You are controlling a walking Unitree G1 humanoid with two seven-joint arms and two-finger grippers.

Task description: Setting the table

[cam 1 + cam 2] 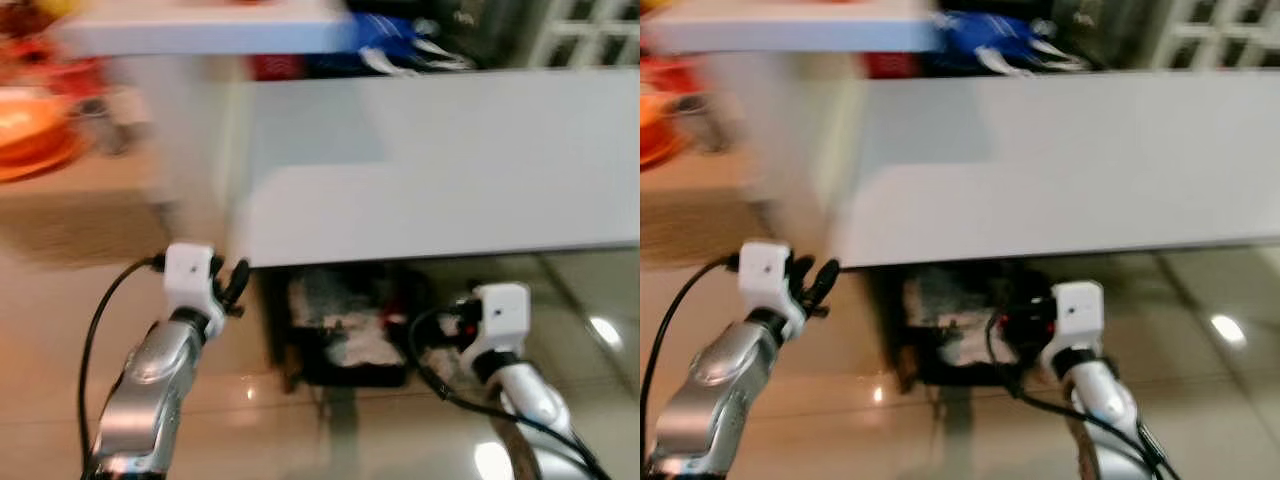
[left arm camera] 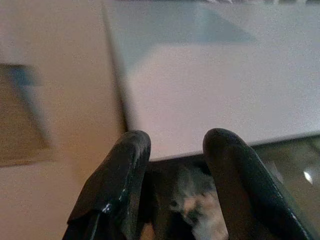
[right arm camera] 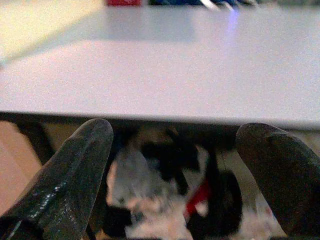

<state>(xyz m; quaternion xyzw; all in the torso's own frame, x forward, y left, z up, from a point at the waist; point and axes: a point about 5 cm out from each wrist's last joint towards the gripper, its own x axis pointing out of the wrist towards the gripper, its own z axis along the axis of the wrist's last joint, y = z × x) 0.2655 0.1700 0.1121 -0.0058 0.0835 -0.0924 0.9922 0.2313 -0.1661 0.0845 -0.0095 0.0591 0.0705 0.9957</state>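
The worktop [image 1: 440, 170] fills mid-frame above both released, empty tools, left tool [image 2: 172, 187] and right tool [image 3: 175, 170].

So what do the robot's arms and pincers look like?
Both arms are shiny silver tubes ending in white boxy wrist blocks. Black cables loop off each one. The left pincer and right pincer each have two long, rounded, glossy black fingers.

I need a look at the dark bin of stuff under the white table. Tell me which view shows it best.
The left eye view: the bin sits whole under the table edge, between both grippers. The right eye view shows the same, equally blurred. The right wrist view gives a closer look between its fingers, but cropped. The left wrist view catches just a corner.
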